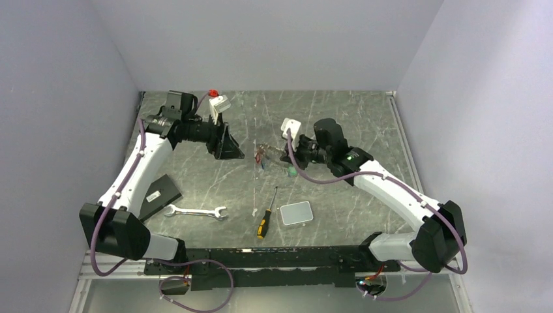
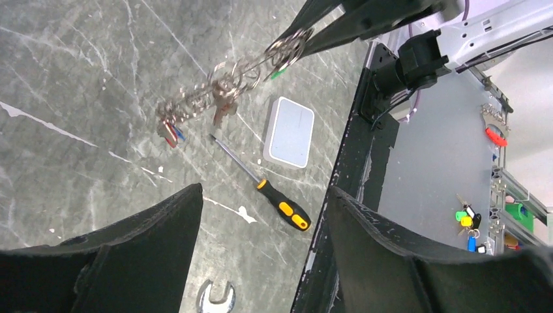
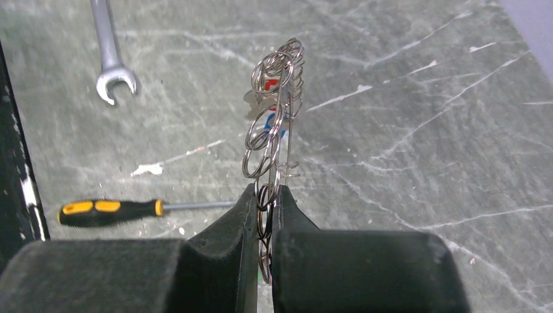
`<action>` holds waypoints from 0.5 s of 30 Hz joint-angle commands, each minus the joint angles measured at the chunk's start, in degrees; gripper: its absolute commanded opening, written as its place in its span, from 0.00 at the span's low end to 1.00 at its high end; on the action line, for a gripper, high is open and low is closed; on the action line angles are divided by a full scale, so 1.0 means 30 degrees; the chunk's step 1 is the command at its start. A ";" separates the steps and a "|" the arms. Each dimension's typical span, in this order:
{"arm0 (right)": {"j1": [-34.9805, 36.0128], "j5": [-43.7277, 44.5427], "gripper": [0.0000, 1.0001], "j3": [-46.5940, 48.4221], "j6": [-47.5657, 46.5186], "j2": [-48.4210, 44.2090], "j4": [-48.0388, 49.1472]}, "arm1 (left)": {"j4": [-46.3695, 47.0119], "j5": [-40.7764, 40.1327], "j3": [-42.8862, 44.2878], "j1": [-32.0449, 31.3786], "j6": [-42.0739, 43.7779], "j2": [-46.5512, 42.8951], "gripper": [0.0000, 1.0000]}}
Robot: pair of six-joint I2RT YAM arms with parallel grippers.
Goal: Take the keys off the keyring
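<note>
My right gripper [image 3: 266,203] is shut on the keyring [image 3: 288,134], a thin loop with a coiled edge that carries several small silvery rings. It holds the bunch above the table. In the left wrist view the keyring [image 2: 238,72] slants down from the right fingers [image 2: 339,23], and silvery keys [image 2: 222,107] with red and blue tags [image 2: 171,132] hang from it. From above, the keyring [image 1: 264,154] sits between both arms. My left gripper [image 1: 229,146] is open and holds nothing, a short way left of the bunch and apart from it [image 2: 264,195].
A yellow-and-black screwdriver [image 1: 263,222], a grey rounded box [image 1: 296,213] and a silver open-ended wrench [image 1: 194,211] lie near the table's front edge. A black flat object [image 1: 160,195] lies at the left. The black base rail [image 2: 339,195] runs along the front.
</note>
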 commanded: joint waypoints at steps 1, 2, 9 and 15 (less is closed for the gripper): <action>-0.0346 0.0053 0.00 0.2322 0.2825 -0.0453 0.0970 | 0.3011 0.1296 -0.1105 -0.0128 -0.1443 -0.0527 0.73; -0.0424 -0.0022 0.00 0.2489 0.3268 -0.0438 0.0940 | 0.3484 0.1021 -0.1354 -0.0313 -0.1578 -0.0712 0.70; -0.0657 -0.0533 0.00 0.3169 0.5703 -0.0164 0.1009 | 0.5554 -0.1600 -0.2141 -0.1856 -0.1958 -0.1101 0.66; -0.0657 -0.0954 0.00 0.3733 0.6603 0.0089 0.0679 | 0.5705 -0.2915 -0.1498 -0.2809 -0.1262 -0.0281 0.64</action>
